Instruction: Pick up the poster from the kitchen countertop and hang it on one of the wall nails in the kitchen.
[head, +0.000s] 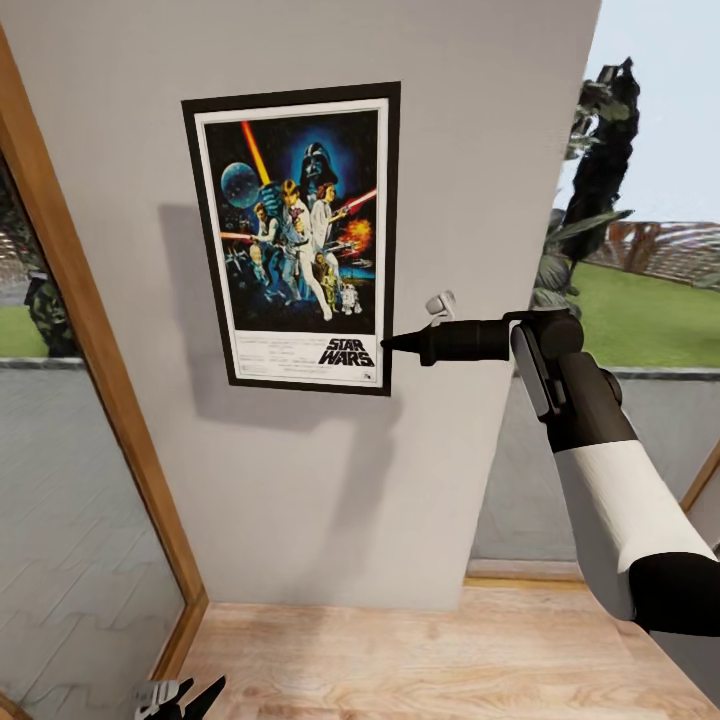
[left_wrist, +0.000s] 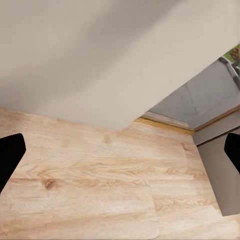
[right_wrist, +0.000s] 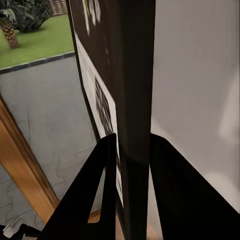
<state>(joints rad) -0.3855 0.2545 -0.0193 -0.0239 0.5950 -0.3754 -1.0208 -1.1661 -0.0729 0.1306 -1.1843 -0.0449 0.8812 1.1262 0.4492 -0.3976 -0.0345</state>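
The Star Wars poster (head: 295, 235), black-framed with a white border, is held out in front of the grey wall (head: 300, 500), upright. My right gripper (head: 388, 345) is shut on the poster's lower right edge, arm reaching in from the right. In the right wrist view the frame's dark edge (right_wrist: 134, 100) runs between the two black fingers (right_wrist: 102, 190), which press on both sides. My left gripper (head: 180, 695) hangs low at the head view's bottom edge; in the left wrist view its fingertips (left_wrist: 10, 155) stand far apart over the wooden floor (left_wrist: 100, 185). No nail or countertop is visible.
A wood-framed window (head: 90, 330) runs along the left of the wall panel. Glass panels (head: 640, 300) to the right look out on grass and plants. Light wooden floor (head: 430, 660) lies below.
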